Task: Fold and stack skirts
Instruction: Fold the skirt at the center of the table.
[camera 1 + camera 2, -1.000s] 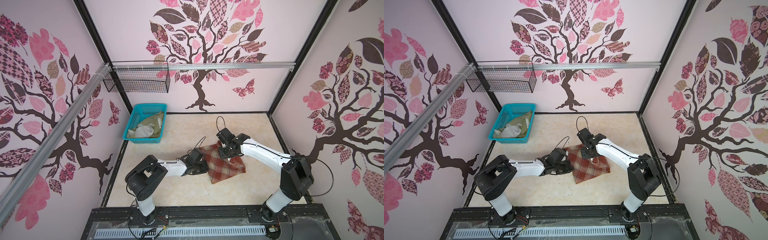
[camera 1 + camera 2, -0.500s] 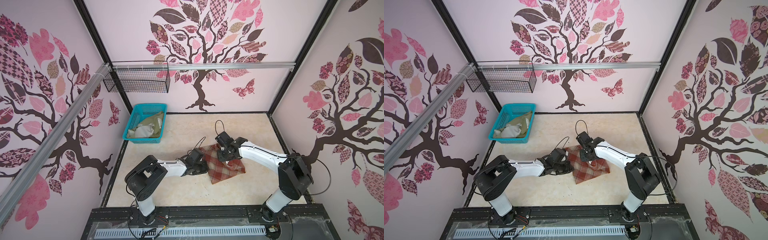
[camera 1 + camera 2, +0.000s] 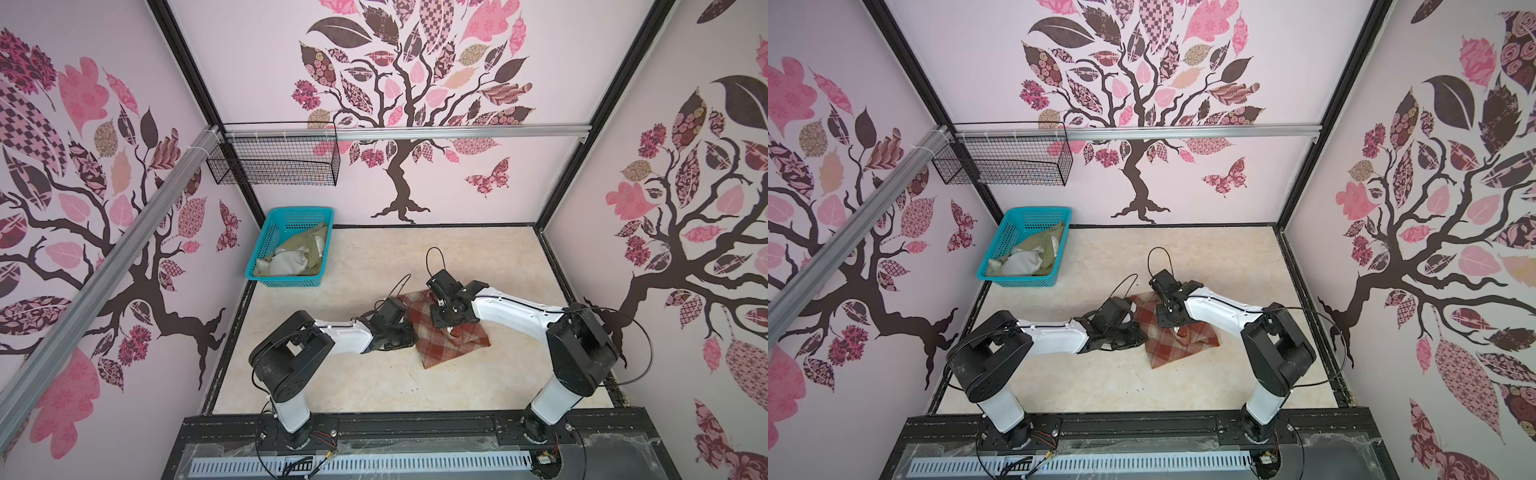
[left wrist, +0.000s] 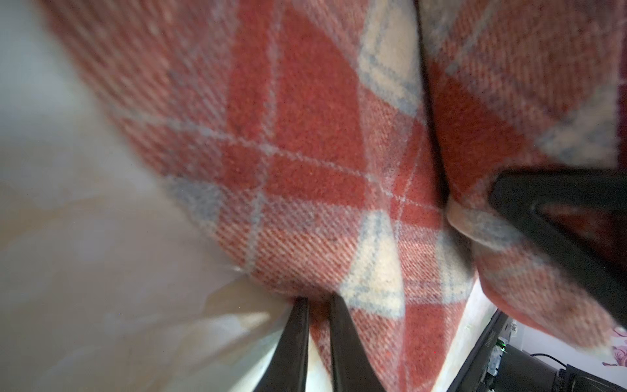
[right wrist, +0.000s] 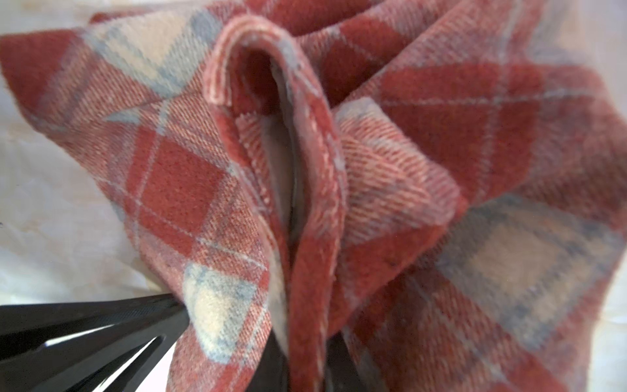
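I'm gripping the plaid skirt (image 3: 453, 345) with left claw (image 4: 318, 300) and right claw (image 5: 305, 359) both clamped, mid-fold, green skirt (image 3: 291, 259) sitting unfolded in basket (image 3: 286, 282), nothing stacked.

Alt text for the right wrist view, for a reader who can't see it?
The right tool is shut on a doubled edge of the rust-red and cream plaid skirt, which bunches up in thick folds filling most of the frame. A pale tabletop shows behind it.

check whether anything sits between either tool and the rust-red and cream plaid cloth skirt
Nothing visible does: the left tool and the right tool are each shut on the rust-red and cream plaid cloth skirt itself.
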